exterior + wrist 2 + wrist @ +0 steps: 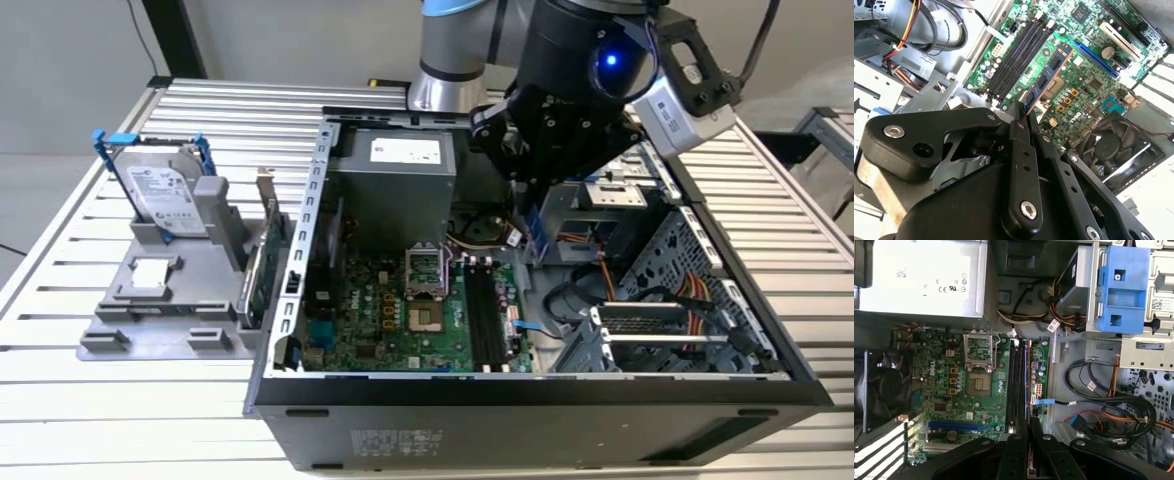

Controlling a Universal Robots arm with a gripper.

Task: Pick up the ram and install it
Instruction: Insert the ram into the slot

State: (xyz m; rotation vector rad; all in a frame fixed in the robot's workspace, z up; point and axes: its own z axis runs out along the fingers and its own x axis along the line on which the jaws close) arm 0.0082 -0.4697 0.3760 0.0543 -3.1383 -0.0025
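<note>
Clenched on the ram, the gripper holds its long axis parallel to the memory slots, which lie at the gripper's 6 o'clock in the exterior view.

Open room is left above the memory slots, where the ram is held by the hand. The approach is flanked by the power supply, the drive cage and, apparently close, loose cables.

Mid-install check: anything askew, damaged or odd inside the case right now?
Nothing looks damaged or spilled. The ram is clamped in the end effector, roughly parallel to the memory slots but above them, not seated.
</note>
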